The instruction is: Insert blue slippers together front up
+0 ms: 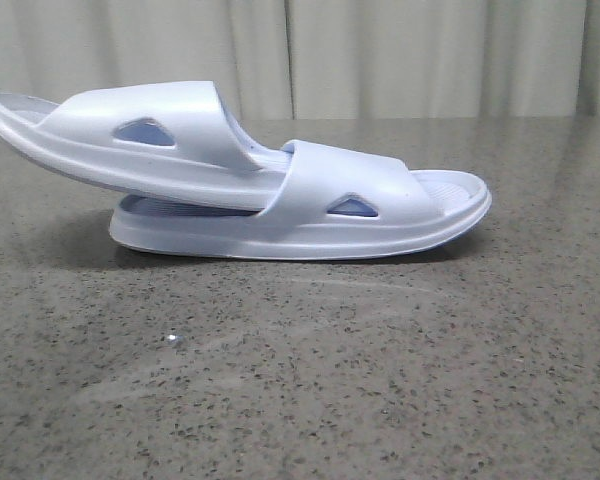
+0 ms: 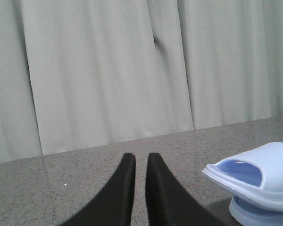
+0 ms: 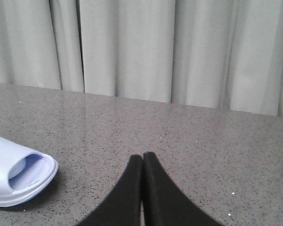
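Note:
The two blue slippers lie nested on the table in the front view. The lower slipper [image 1: 380,215] rests sole down with its toe to the right. The upper slipper [image 1: 130,140] is pushed under the lower one's strap and sticks out to the left, tilted up. The left wrist view shows the upper slipper's end [image 2: 259,174] beside my left gripper [image 2: 140,157], which is empty, its jaws nearly together with a thin gap. The right wrist view shows the lower slipper's toe [image 3: 14,176] off to the side of my right gripper [image 3: 142,157], which is shut and empty. Neither gripper touches a slipper.
The speckled grey stone table [image 1: 300,380] runs back to a pale curtain [image 1: 380,50]. Neither arm shows in the front view.

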Robot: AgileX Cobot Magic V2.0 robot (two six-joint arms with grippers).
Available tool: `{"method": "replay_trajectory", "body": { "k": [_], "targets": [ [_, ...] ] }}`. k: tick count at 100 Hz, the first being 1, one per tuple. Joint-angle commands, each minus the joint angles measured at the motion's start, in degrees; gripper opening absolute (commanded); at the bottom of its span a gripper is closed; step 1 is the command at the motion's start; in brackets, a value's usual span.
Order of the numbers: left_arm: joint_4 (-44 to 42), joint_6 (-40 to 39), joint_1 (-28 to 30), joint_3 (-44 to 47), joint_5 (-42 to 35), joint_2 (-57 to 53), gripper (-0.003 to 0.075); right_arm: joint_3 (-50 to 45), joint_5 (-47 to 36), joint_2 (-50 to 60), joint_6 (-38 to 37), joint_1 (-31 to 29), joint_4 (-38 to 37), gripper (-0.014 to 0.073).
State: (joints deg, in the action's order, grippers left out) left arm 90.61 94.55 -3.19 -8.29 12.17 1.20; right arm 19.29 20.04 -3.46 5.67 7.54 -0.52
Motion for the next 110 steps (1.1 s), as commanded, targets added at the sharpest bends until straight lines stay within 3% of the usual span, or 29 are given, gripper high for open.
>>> {"method": "replay_trajectory", "body": {
  "k": [1,20,28,38,54,73,86,110],
  "targets": [
    [-14.8,-16.5,-0.7,-1.4,-1.2,-0.2,0.0016,1.4,-4.2,-0.5,0.7,-0.4,-0.3,-0.0107],
    [-58.9,-59.8,-0.7,-0.9,0.1,-2.0,0.0016,1.4,-4.2,-0.5,0.7,-0.4,-0.3,-0.0107],
    [-71.6,-76.1,-0.7,1.0,-0.7,-3.1,0.0016,1.4,-4.2,-0.5,0.7,-0.4,-0.3,-0.0107],
    [-79.5,-86.9,-1.2,4.3,-5.2,-3.1,0.0016,1.4,-4.2,-0.5,0.7,-0.4,-0.3,-0.0107],
    [-85.4,-90.2,-3.5,9.0,-15.4,-3.1,0.0015,1.4,-4.2,-0.5,0.7,-0.4,-0.3,-0.0107],
    [-88.1,-90.2,-3.6,8.9,-15.6,-3.1,0.0016,1.4,-4.2,-0.5,0.7,-0.4,-0.3,-0.0107],
    [-83.9,-90.2,-3.6,8.9,-15.4,-3.1,0.0016,1.4,-4.2,-0.5,0.7,-0.4,-0.3,-0.0107],
    [-83.8,-90.2,-3.6,8.9,-15.4,-3.1,0.0016,1.4,-4.2,-0.5,0.7,-0.4,-0.3,-0.0107]
  ]
}}
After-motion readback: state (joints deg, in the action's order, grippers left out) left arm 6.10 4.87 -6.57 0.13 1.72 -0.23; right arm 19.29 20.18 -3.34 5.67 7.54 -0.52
